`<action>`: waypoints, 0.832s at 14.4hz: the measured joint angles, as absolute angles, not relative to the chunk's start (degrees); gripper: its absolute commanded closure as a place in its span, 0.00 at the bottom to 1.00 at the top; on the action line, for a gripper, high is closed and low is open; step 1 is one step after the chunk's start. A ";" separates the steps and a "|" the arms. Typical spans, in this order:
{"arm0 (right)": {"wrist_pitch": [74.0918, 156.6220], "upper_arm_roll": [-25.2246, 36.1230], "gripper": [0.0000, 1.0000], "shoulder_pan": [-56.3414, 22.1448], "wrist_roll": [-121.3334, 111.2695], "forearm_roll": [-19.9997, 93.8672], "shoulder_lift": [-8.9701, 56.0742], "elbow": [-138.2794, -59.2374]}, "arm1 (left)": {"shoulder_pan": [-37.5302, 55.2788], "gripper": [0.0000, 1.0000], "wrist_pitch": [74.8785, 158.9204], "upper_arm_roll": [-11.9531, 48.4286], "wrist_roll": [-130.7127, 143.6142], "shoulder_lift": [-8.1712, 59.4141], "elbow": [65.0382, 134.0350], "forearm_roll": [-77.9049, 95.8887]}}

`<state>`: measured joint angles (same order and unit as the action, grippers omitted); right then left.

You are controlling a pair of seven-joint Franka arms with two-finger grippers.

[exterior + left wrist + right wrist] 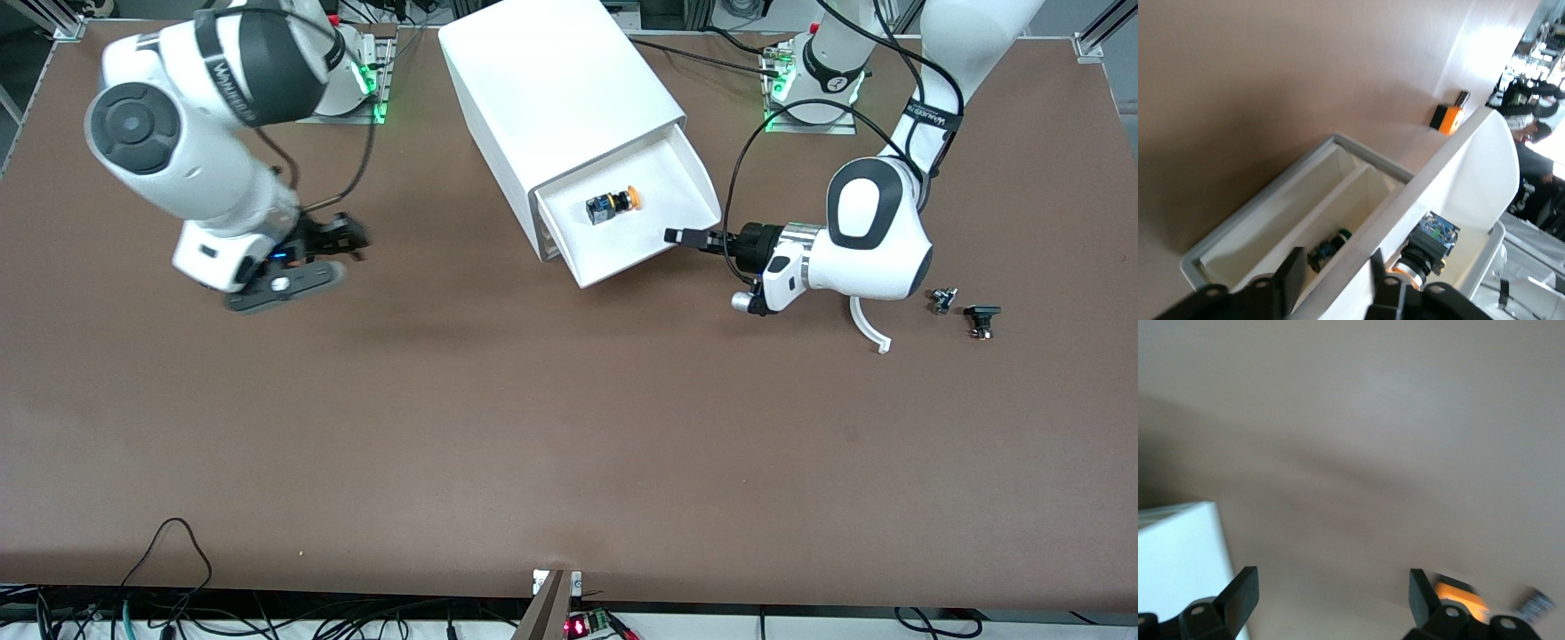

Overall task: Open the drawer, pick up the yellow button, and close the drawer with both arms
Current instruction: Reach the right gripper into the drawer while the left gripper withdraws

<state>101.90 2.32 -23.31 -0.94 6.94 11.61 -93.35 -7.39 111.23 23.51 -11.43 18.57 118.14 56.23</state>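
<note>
The button (613, 204) lies on its side on the floor of the drawer (685, 233), which stands pulled well out of the white cabinet (551, 98) near the middle of the desk's (533, 427) edge where the arm bases stand. Its long axis runs roughly along the drawer's width, orange cap pointing toward the left arm's end, black-and-blue body toward the right arm's end. The left claw (683, 236) sits at the drawer's front corner on the left arm's side, fingers moderately apart and straddling the front wall (1405, 220) without closing on it, one finger inside and one outside; the button is just inside from it, toward the cabinet, so this arm looks much the nearer for the pick. The right claw (342, 238) is over an orange-and-black part on the desk toward the right arm's end, well apart from the cabinet, spread wide and empty, on the move. Two small black parts (965, 311) lie near the left arm's end.
</note>
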 measured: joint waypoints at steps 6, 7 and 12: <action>103.97 -6.03 0.00 -26.79 -4.94 12.70 16.84 -83.77 | -11.00 0.00 115.09 14.73 -11.45 12.57 116.47 55.77; 104.43 -7.62 0.00 -27.38 -6.14 12.70 18.08 -82.22 | -11.77 0.00 114.99 13.24 -11.45 11.66 115.78 55.32; 105.31 -12.13 0.00 -30.26 -16.62 12.72 26.09 -73.53 | -13.79 0.00 112.41 9.06 -11.71 8.43 110.61 39.64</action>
